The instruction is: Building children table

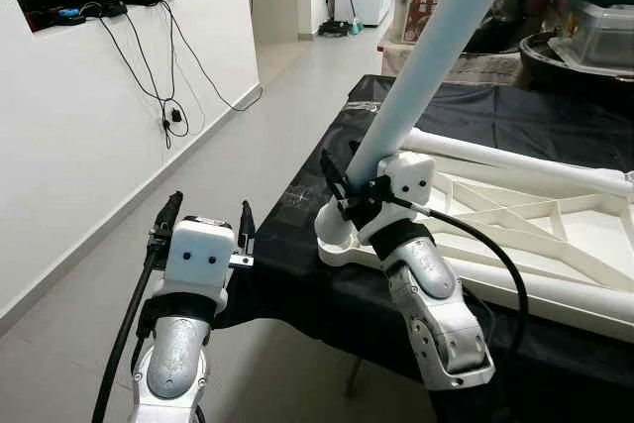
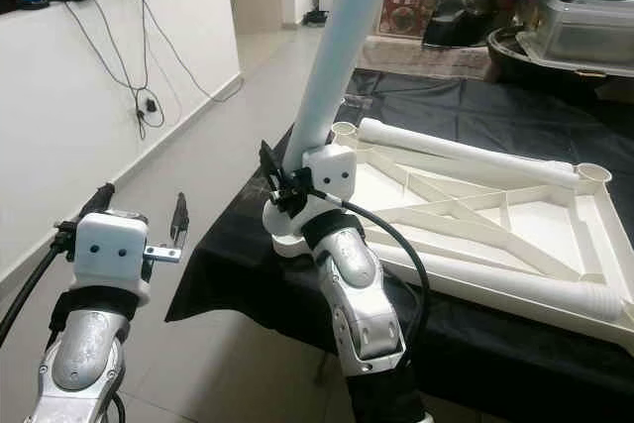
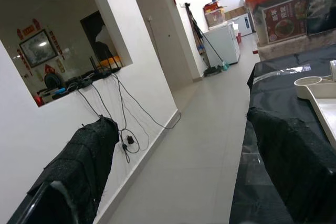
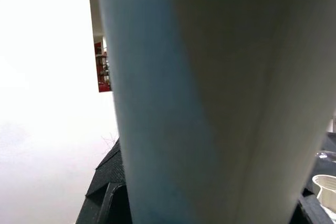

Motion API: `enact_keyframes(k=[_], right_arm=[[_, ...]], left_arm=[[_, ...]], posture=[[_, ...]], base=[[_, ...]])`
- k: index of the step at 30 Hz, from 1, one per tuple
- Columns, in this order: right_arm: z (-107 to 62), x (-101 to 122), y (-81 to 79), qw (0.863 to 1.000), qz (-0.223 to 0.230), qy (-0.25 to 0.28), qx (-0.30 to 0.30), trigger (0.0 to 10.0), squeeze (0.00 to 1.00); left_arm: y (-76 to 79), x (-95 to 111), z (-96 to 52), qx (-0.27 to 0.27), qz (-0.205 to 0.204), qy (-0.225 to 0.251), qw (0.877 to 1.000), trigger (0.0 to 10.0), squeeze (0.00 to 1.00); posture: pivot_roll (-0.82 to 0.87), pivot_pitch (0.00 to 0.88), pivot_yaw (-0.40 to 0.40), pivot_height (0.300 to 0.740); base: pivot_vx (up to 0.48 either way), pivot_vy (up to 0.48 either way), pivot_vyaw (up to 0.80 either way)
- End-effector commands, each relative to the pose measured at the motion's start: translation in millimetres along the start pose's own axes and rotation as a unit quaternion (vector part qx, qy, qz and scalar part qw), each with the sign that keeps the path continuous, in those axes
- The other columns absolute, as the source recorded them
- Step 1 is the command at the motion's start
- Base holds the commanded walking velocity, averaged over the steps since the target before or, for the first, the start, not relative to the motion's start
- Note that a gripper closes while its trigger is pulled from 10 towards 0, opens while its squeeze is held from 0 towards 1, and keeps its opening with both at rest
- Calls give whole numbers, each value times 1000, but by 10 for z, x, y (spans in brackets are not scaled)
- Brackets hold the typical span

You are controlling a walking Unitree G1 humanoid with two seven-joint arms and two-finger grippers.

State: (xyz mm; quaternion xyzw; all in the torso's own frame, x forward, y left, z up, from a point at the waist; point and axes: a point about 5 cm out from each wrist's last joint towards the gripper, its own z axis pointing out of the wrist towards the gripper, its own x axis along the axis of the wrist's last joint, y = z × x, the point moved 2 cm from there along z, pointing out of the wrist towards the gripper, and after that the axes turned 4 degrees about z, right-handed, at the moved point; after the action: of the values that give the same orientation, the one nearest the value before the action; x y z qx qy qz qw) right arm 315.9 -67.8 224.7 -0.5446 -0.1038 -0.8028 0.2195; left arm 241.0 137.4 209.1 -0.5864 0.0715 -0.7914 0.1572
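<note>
Left eye view — right claw (image 1: pixel 349 188) clamps the white table leg (image 1: pixel 426 56); left claw (image 1: pixel 206 220) spread, empty.

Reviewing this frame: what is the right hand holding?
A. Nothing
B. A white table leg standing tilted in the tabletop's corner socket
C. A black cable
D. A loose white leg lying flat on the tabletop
B: the right hand is clamped on the white table leg, which rises tilted from the corner socket of the upturned tabletop.

Smooth matt plastic leg (image 1: pixel 426 56) and tabletop (image 2: pixel 515 215); black cloth (image 1: pixel 297 274), seemingly glossy floor (image 1: pixel 277 116).
</note>
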Motion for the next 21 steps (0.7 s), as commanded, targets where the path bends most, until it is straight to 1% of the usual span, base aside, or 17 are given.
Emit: enact_keyframes(k=[1,11,21], right_arm=[[14,8,-29,1000,1,4,5,10000,0],[14,-2,-34,1000,2,2,4,10000,0],[1,-20,-33,1000,3,0,2,10000,0]], left_arm=[[19,-48,-12,-8,16,-5,1000,10000,0],[40,-45,-6,-15,25,-3,1000,10000,0],[39,-52,-16,-14,27,-3,1000,10000,0]], posture=[[0,0,13,740],[1,0,12,740],[5,0,13,740]], base=[[0,0,0],[0,0,0],[249,0,0]])
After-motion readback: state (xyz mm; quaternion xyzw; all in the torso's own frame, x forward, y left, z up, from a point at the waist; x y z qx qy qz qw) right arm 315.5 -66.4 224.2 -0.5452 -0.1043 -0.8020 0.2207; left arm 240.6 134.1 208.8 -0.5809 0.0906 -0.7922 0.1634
